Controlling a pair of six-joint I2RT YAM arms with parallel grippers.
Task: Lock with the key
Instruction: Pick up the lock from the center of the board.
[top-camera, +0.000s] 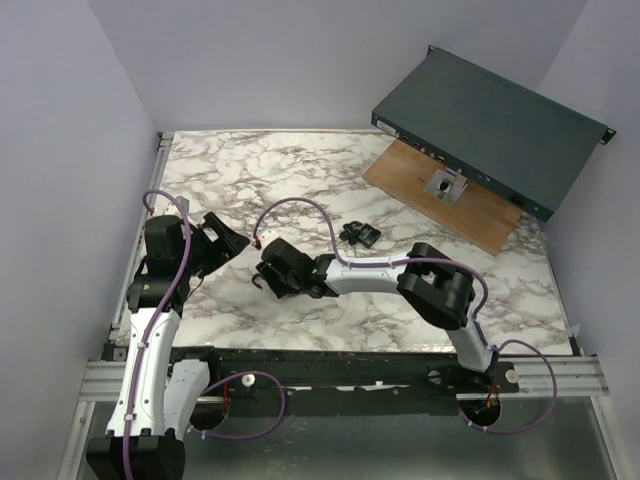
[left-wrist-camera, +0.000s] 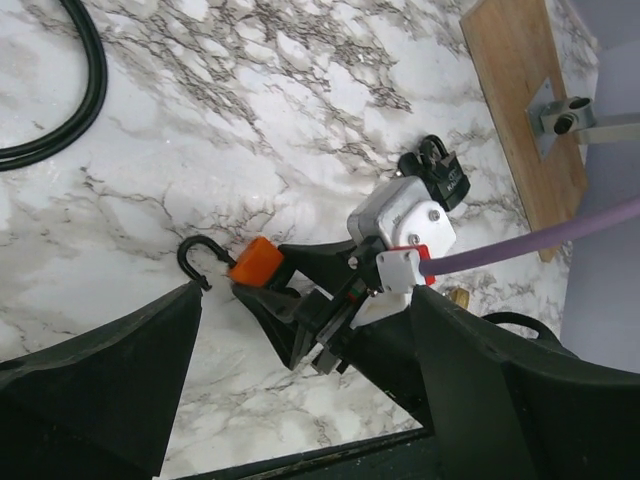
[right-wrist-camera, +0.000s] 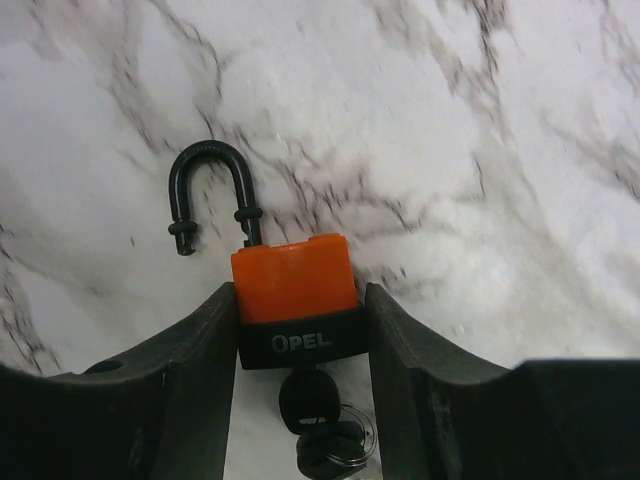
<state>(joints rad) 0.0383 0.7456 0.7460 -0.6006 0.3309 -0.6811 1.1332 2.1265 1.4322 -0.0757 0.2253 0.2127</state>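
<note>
The right hand (right-wrist-camera: 300, 305) is clenched on the orange padlock (right-wrist-camera: 295, 280) over the marble worktop (top-camera: 300, 170) — the shackle is open, and only the right wrist view shows the key (right-wrist-camera: 303, 395) in the base — while the left hand (left-wrist-camera: 305, 295) hangs released beside it, a black padlock (top-camera: 360, 234) and wooden board (top-camera: 485, 218) beyond.

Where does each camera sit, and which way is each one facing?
Top external: above and behind the robot, looking down on the table; both arms show.
Left wrist: on the left arm, facing the right gripper and its padlock; own fingers frame it.
Right wrist: looks down on the padlock; own fingers clamp it.
Shared: the wrist views both show the padlock.
</note>
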